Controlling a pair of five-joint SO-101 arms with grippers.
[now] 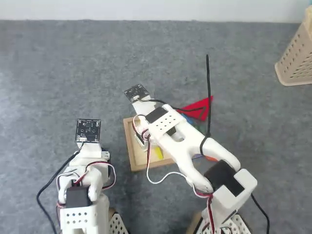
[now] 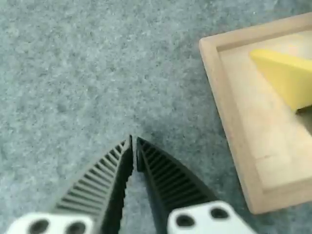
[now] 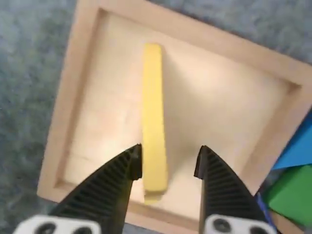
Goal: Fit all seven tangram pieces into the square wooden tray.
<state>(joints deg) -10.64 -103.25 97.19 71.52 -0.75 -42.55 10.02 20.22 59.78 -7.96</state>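
Observation:
The square wooden tray [image 1: 129,144] lies on grey carpet between the two arms. A yellow piece [image 3: 154,131] stands on its edge inside the tray [image 3: 62,114]. My right gripper [image 3: 169,155] hangs open just above it, one finger against the piece and the other a gap away. The yellow piece [image 1: 158,153] also peeks out from under the right arm in the high view. My left gripper [image 2: 134,142] is shut and empty over bare carpet beside the tray [image 2: 229,114], with the yellow piece [image 2: 287,73] off to its side. A red piece [image 1: 198,107] lies beyond the tray.
Blue [image 3: 298,146] and green [image 3: 288,194] pieces lie on the carpet just outside one tray corner. A beige slatted basket [image 1: 296,53] stands at the far right. A black cable [image 1: 208,92] runs over the red piece. Open carpet stretches to the left and behind.

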